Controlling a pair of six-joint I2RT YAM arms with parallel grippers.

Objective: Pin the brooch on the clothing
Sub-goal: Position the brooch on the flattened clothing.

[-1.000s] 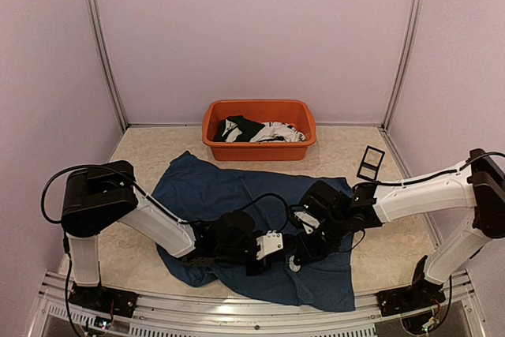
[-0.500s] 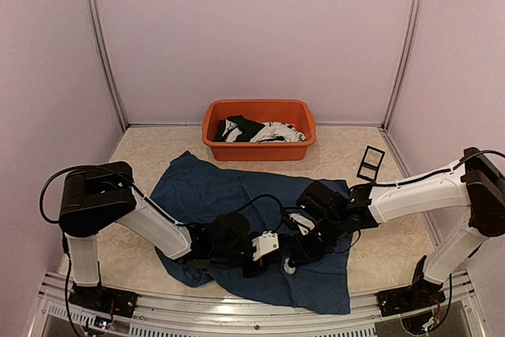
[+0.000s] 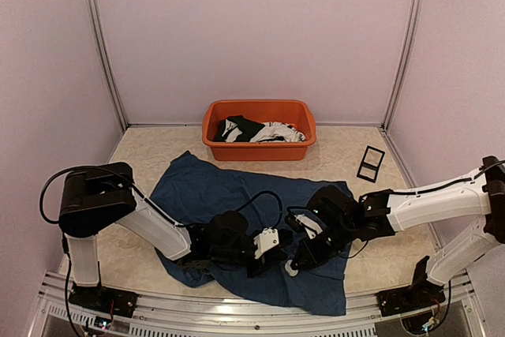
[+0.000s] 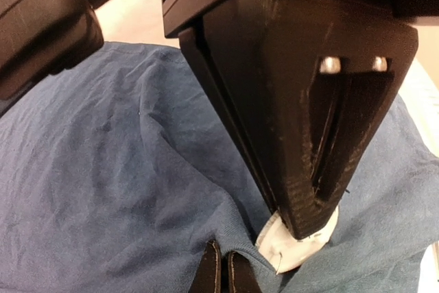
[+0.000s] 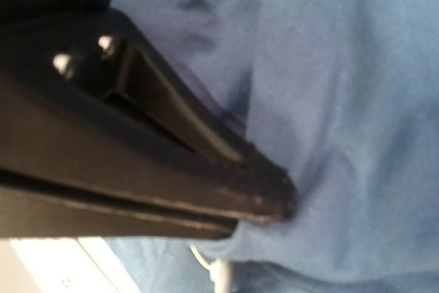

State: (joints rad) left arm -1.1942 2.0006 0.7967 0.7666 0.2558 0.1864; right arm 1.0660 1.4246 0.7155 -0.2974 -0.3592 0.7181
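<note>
Where the two grippers met, near the front edge of the table, the brooch lay on the T-shirt: a white round disc, partly covered. The right gripper had its jaws closed to a point, the tip down on the disc's top edge. Couldn't tell whether it gripped the disc or just pressed on it. The left gripper, just beside the brooch, was pinched tight on a raised fold of the navy fabric, with creases running into its fingertips. From above, both arms reached in low over the shirt's near half, left from the left and right from the right. The shirt was spread flat but rumpled across the middle of the table. Behind it, at the far wall, an orange tub held black and white garments. A small black frame lay on the table right of the tub, apart from the shirt.
</note>
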